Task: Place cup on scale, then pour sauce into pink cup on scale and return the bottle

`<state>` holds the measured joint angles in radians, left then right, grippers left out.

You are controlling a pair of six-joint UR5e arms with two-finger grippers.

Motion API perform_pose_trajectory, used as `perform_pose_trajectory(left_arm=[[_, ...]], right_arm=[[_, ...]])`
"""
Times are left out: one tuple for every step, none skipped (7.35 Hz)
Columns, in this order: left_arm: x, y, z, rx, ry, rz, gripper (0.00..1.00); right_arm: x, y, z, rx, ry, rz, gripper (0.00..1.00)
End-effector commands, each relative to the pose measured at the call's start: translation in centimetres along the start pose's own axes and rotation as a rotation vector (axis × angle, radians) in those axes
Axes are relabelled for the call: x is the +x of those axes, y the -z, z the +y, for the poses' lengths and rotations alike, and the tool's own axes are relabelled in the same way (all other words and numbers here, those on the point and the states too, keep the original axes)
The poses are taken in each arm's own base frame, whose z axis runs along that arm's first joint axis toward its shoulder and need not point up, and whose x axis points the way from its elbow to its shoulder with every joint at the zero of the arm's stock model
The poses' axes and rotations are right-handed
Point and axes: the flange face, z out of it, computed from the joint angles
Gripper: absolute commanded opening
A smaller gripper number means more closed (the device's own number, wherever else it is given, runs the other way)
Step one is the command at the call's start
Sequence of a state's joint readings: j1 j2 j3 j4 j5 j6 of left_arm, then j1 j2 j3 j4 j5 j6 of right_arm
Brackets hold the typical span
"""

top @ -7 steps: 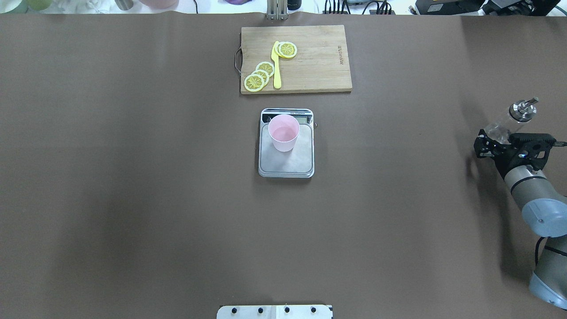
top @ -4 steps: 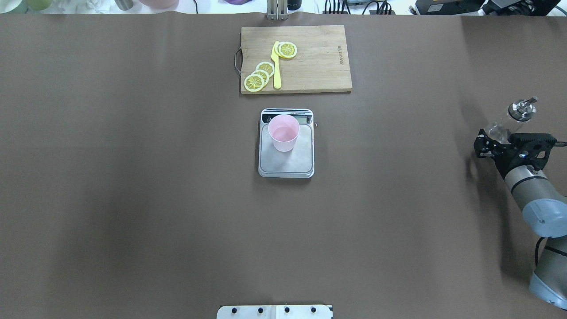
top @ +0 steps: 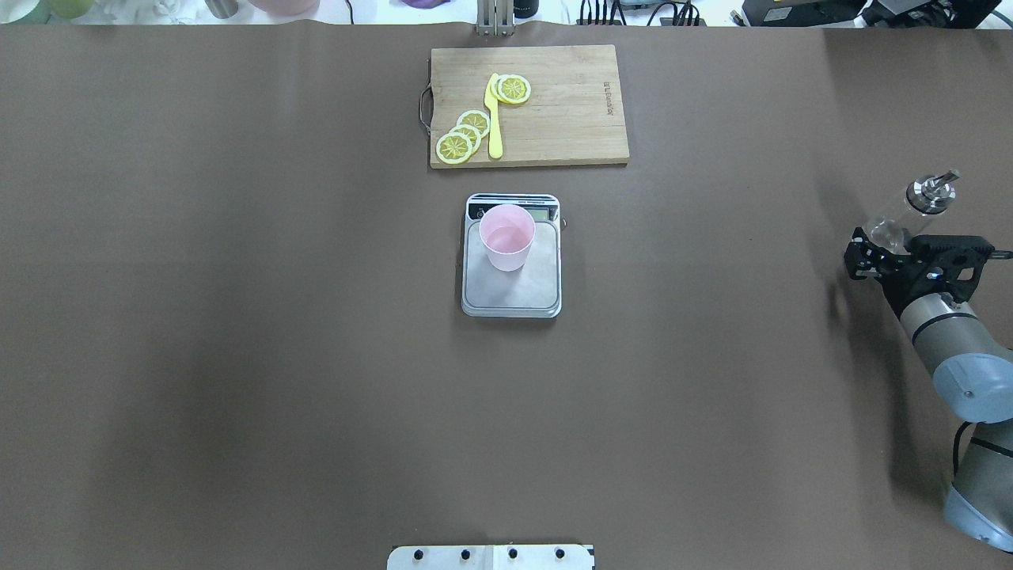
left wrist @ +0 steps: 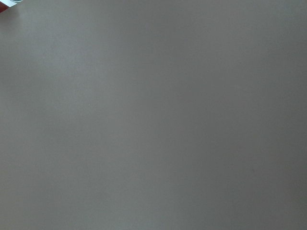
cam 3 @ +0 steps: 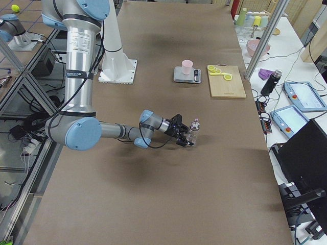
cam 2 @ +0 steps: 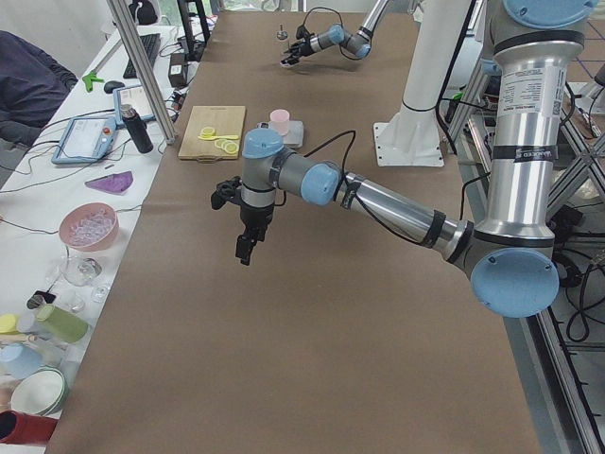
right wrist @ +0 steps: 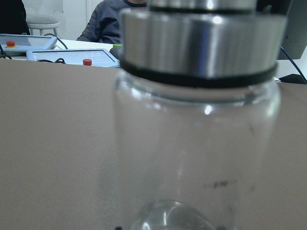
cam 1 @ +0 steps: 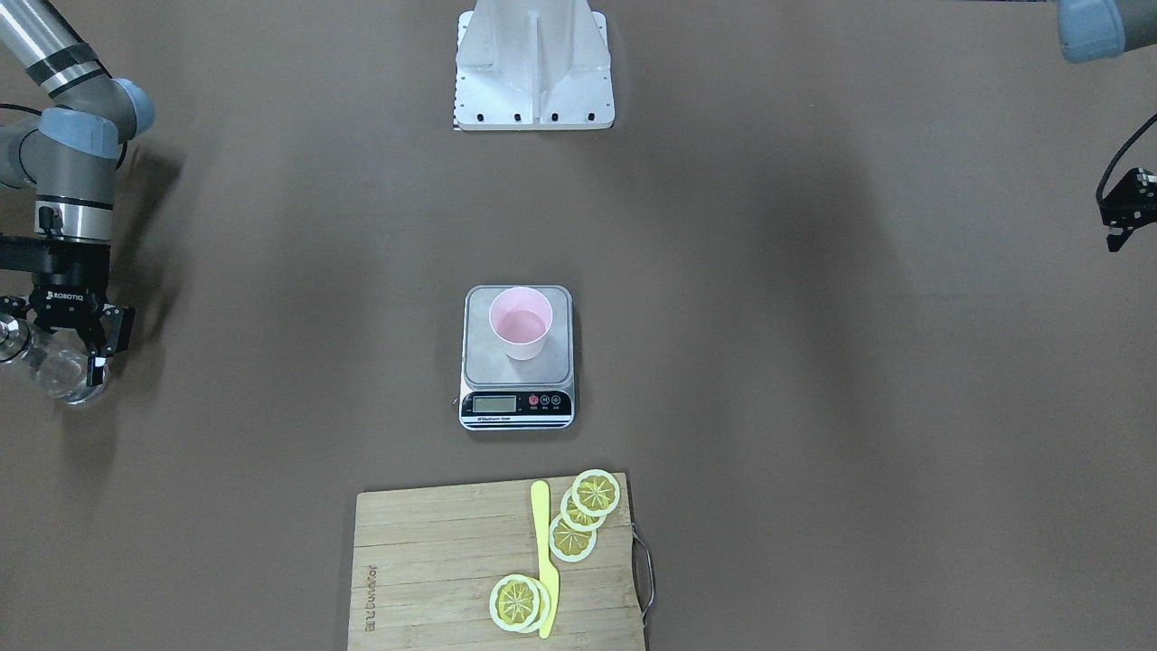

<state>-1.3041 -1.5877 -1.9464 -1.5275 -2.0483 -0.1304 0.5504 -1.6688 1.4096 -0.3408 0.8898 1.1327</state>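
Step in hand: pick-up of the bottle (top: 901,218); cup placement done, pouring still to come.

- cup (top: 506,237): upright on the scale (top: 514,294), toward the display end of the platform. No sauce poured in yet.
- bottle: at the far right of the counter (top: 237,317), well apart from the scale. Spout up, leaning slightly. Base at or just above the surface; contact not certain.
- right hand (top: 888,247): clamped round the lower body of the bottle, one finger on either side.
- left hand (cam 1: 1125,210): cut off at the edge of the front view, hanging over bare counter. Apart or together: cannot tell.

Next move, as judged: lift the bottle and carry it to the cup. Only then tilt it to pour. Likely risk: spilling if tilted short of the cup.
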Motion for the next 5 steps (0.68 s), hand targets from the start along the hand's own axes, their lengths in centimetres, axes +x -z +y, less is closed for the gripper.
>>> perform_pose_trajectory(left_arm=[[-0.2,-0.6,0.3,-0.02,0.011,0.018,0.98],[-0.5,-1.0,0.9,-0.042,0.028,0.069,0.98],[-2.4,-0.9,2.0,-0.047,0.042,0.078,0.98],[-5.4,-1.0,3.0,-0.062,0.041,0.064,0.98],[-8.8,-0.7,4.1,-0.09,0.029,0.055,0.98]], right_arm=[[0.0,0.1,-0.4,0.035,-0.007,0.009,0.0],[-0.2,0.1,-0.5,0.037,-0.01,0.006,0.0],[-0.5,0.0,-0.6,0.037,-0.01,0.002,0.0],[-1.1,0.0,-0.7,0.034,-0.012,-0.006,0.0],[-1.7,-0.1,-0.9,0.036,-0.003,-0.014,0.0]])
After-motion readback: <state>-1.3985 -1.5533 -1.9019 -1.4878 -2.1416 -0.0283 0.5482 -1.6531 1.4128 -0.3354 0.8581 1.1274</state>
